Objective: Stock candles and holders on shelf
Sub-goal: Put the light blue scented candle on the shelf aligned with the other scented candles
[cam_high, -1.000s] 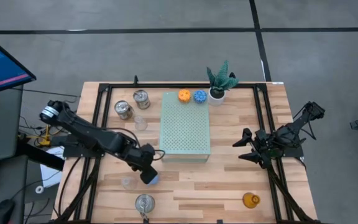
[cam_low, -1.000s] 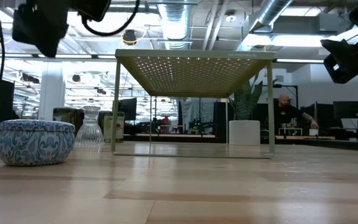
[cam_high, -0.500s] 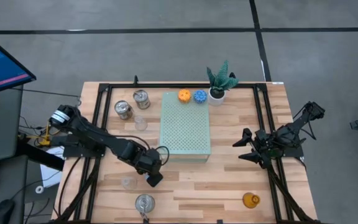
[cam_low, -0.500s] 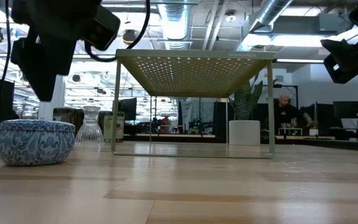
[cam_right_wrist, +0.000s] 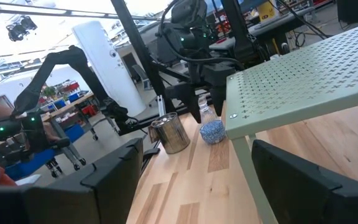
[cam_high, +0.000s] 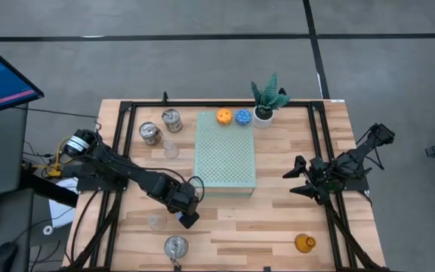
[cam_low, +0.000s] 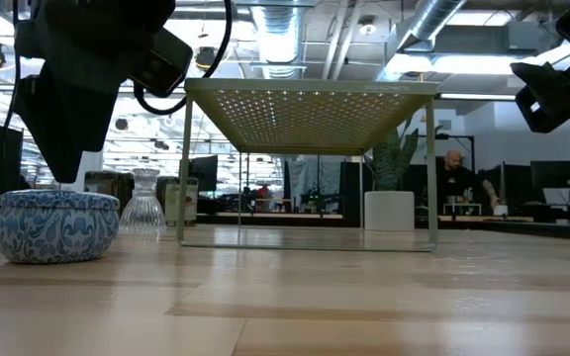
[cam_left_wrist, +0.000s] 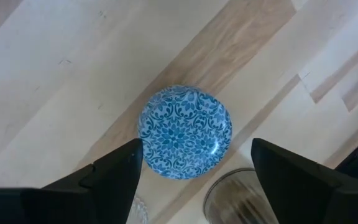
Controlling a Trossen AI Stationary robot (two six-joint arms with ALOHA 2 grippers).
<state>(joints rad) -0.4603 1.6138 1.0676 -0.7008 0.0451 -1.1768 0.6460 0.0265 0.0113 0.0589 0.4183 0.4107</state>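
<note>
Two grippers in view, both open and holding nothing.

Front edge of the table (cam_high: 248, 230): one silver tin (cam_high: 176, 246) at the left, amber cup (cam_high: 303, 242) at the right, well apart. Just behind the tin, a clear cup (cam_high: 155, 221).

Left gripper (cam_high: 189, 219) hangs nose-down just right of that cup, directly over the front blue candle (cam_left_wrist: 186, 132). Its fingers (cam_left_wrist: 114, 171) are spread wider than the candle and flank it on both sides. In the low view the fingertip sits just above the candle's top; I can't tell whether it touches. Candle is on the wood, in front of the shelf's near-left corner, not on the shelf (cam_high: 225, 155).

Right gripper (cam_high: 293, 181) waits above the table right of the shelf, fingers apart, pointing toward it.

Further back, left of the shelf: second clear cup (cam_high: 171, 149), then two silver tins (cam_high: 150, 134) side by side.

On the shelf's far edge: orange candle (cam_high: 223, 115) and rear blue candle (cam_high: 242, 116), just beside each other. Potted plant (cam_high: 266, 102) stands just right of them.
</note>
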